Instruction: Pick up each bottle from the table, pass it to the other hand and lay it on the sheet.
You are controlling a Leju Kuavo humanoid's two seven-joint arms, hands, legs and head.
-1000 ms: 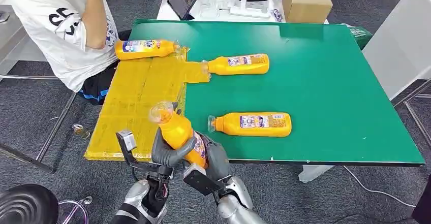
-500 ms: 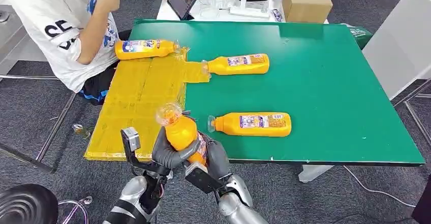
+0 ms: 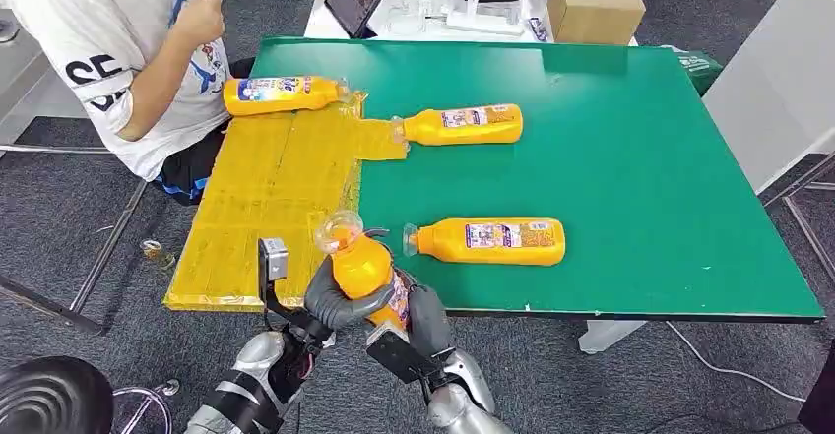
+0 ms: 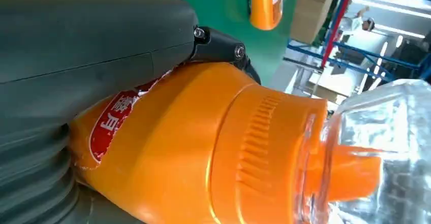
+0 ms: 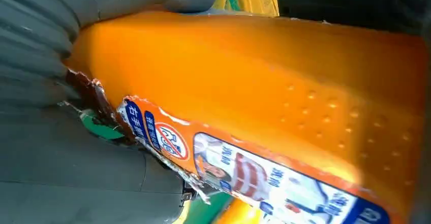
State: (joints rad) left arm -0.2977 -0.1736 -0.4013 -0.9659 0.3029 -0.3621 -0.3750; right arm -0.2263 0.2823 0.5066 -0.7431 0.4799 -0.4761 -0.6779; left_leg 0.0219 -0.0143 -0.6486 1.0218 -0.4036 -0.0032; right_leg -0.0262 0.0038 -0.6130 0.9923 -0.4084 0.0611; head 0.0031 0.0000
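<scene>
Shifted rightward since before, the orange bottle (image 3: 362,267) stands gripped by both left hand (image 3: 330,301) and right hand (image 3: 418,311) fingers; rigid, probably slick plastic, best held mid-body.

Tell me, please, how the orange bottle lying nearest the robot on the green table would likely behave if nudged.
The bottle lies on its side on the smooth green table, so it would probably slide. Its flattish body suggests it may not roll far. It looks rigid and full, so likely fairly heavy.

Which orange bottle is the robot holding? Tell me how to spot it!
Find the green table and follow its near edge to the yellow sheet. There, an orange bottle sits gripped between the left hand and right hand. It's the one lifted up, clear cap tilted upward; the others lie flat.
</scene>
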